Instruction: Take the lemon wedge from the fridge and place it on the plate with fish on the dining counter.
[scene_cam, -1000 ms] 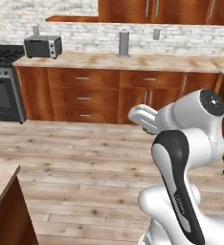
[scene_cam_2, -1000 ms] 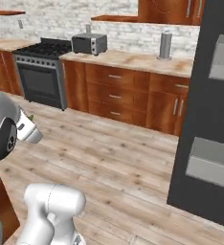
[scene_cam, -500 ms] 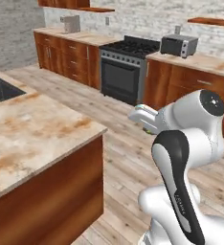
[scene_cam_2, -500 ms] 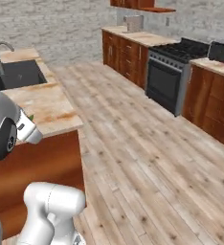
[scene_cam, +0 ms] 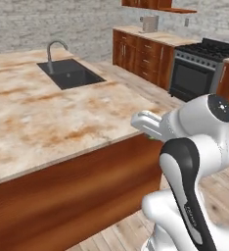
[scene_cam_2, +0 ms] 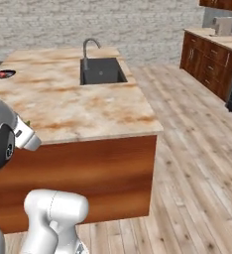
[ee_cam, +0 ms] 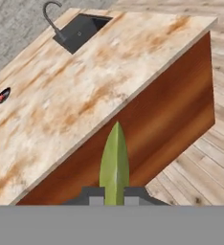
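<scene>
The gripper (ee_cam: 115,198) is clamped on the lemon wedge (ee_cam: 115,162), a slim yellow-green sliver that stands up between the two dark finger tips in the hand view; in the right base view just a speck of green peeks out beside the wrist. The main risk, as I judge it, is the wedge itself: it is thin and held only at its lower end, so any jolt from the base or a quick swing of the arm could let it twist or slip out before it reaches the plate (scene_cam_2: 3,74). That plate lies well ahead of the gripper and off to its left, near the far edge of the dining counter (scene_cam_2: 88,109), with the fish (scene_cam_2: 2,74) on it as a small red patch, though at this range I cannot make out its shape. A second hazard is the counter's near edge, which sits between the gripper and the plate; a low reach could knock the hand against it. The stone top is beige with rust marbling, bare ahead of the gripper, with a dark sink (scene_cam: 70,73) and curved faucet (scene_cam: 55,49) further ahead. Beyond lie a plank floor, wood cabinets and a stove (scene_cam: 197,68).
</scene>
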You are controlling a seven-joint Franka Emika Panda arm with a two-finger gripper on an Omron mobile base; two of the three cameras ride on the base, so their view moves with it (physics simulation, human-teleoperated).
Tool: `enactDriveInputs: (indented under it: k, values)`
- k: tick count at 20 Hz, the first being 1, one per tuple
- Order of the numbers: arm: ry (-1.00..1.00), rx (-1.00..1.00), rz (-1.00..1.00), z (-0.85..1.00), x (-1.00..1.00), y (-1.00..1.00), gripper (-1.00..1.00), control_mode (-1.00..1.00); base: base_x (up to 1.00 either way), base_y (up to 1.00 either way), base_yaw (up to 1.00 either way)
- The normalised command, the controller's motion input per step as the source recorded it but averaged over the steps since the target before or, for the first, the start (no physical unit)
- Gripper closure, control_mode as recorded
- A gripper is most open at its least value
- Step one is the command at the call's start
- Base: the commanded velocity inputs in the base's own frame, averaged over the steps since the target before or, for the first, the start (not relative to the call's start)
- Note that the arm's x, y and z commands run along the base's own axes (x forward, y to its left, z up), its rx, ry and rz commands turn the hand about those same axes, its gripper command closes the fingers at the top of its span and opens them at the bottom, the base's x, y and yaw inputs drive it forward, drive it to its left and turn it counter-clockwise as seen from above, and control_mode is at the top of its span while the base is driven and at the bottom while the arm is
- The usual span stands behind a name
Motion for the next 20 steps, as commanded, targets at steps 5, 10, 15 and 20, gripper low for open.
enactDriveInputs:
  k: [5, 10, 15, 20]
  values:
    - [0.00, 0.00, 0.00, 0.00, 0.00, 0.00, 1.00, 1.00, 0.00, 1.00, 0.06]
    - [0.00, 0.00, 0.00, 0.00, 0.00, 0.00, 1.00, 1.00, 0.00, 1.00, 0.10]
    - [0.00, 0.00, 0.00, 0.00, 0.00, 0.00, 1.00, 1.00, 0.00, 1.00, 0.12]
    - [0.00, 0.00, 0.00, 0.00, 0.00, 0.00, 1.00, 1.00, 0.00, 1.00, 0.10]
